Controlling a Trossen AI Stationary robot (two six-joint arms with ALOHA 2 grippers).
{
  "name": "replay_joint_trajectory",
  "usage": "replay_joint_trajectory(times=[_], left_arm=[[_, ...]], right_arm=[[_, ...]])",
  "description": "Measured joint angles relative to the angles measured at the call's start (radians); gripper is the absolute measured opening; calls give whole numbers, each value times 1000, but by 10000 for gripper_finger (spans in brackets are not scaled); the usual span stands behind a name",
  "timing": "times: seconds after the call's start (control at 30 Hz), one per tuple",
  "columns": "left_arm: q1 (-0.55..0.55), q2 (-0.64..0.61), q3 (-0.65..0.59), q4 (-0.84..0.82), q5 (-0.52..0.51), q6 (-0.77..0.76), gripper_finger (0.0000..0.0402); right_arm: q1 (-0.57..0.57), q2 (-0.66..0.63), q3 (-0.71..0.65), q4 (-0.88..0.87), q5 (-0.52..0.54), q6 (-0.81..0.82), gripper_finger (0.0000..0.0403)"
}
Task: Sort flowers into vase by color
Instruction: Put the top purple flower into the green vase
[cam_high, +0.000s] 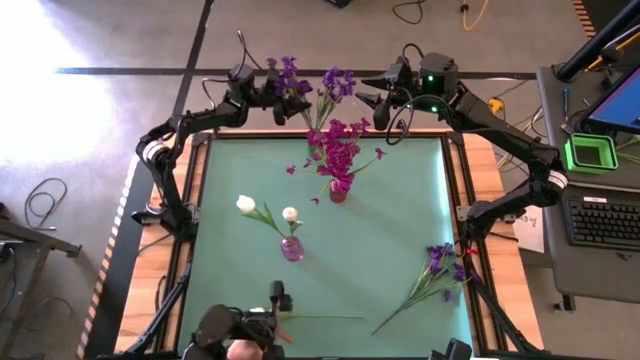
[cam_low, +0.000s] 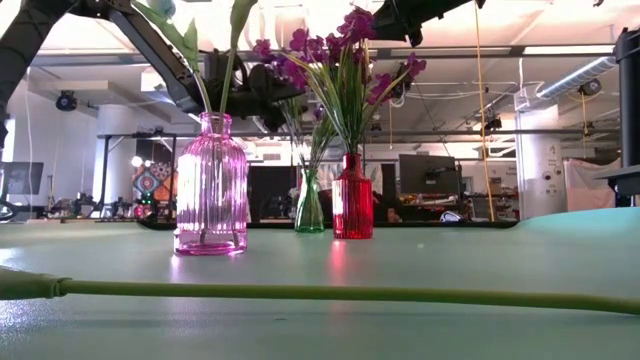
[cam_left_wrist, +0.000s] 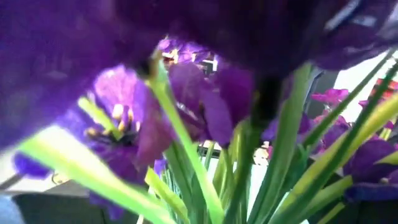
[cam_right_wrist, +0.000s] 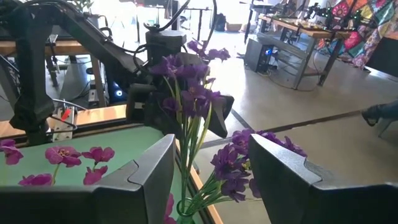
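Violet-purple flowers (cam_high: 338, 82) stand with their stems in a small green vase (cam_low: 309, 205) at the table's far edge. My left gripper (cam_high: 290, 100) is beside them at flower height. In the right wrist view it (cam_right_wrist: 183, 115) looks open, with purple stems (cam_right_wrist: 186, 134) passing between its fingers; whether they touch, I cannot tell. My right gripper (cam_right_wrist: 211, 168) is open and empty, just right of the same bunch (cam_high: 365, 100). Magenta flowers stand in a red vase (cam_high: 338, 190). Two white buds (cam_high: 246, 204) stand in a pink vase (cam_high: 291, 248). A loose purple bunch (cam_high: 440, 262) lies on the table at the near right.
A loose green stem (cam_high: 320, 318) lies along the table's near edge, close in front of the low camera (cam_low: 350, 293). The red vase (cam_low: 352, 197) and the pink vase (cam_low: 210, 185) stand mid-table. A monitor, keyboard and green box stand off the table's right.
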Motion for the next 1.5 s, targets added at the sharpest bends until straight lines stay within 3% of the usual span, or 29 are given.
replay_joint_trajectory(times=[0.17, 0.3, 0.5, 0.73, 1.0, 1.37, 1.5], left_arm=[[-5, 0, 17, -75, -15, -53, 335], [-5, -1, 67, -265, -12, -32, 335], [-5, -1, 198, -647, -36, 174, 335], [-5, -1, 382, -1096, -209, 462, 335], [-8, -1, 476, -1280, -278, 529, 335], [-12, -1, 645, -1588, -285, 599, 335], [-21, -1, 659, -1618, -396, 591, 335]], right_arm=[[0, 0, 0, 0, 0, 1, 196], [0, 0, 0, 0, 0, 2, 196], [0, 0, 0, -3, 0, 2, 196], [0, 0, 0, -7, 0, -1, 196], [0, 0, 0, -8, 0, -8, 196], [0, 0, 0, -8, 0, -8, 196], [0, 0, 0, -7, 0, -8, 196]])
